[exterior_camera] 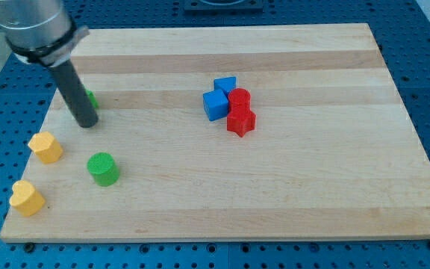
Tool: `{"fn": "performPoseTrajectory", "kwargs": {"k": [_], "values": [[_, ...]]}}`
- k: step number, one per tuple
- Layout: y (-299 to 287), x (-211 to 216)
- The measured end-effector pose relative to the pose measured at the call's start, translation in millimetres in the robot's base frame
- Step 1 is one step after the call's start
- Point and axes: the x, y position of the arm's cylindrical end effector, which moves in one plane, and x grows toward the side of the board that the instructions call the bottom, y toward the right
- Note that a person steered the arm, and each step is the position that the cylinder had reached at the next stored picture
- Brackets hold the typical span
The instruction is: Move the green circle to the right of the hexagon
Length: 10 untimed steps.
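Note:
The green circle (103,169), a short cylinder, stands at the board's lower left. A yellow hexagon-like block (45,147) lies to its upper left, near the left edge. My tip (88,124) rests on the board above the green circle and to the upper right of the yellow hexagon, touching neither. A second green block (91,98) is mostly hidden behind the rod, so its shape cannot be made out.
A yellow heart-like block (27,198) sits at the lower left corner. Near the board's middle, two blue blocks (216,104) (225,84) and two red blocks (239,98) (240,120) are clustered together. The wooden board (312,187) ends close to the yellow blocks.

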Motion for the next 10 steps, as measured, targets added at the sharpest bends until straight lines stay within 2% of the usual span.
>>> {"fn": "performPoseTrajectory", "kwargs": {"k": [1, 3, 4, 5, 7, 9, 10], "values": [[42, 10], [123, 99], [115, 138], [96, 156], [52, 150], [52, 119], [50, 120]]}}
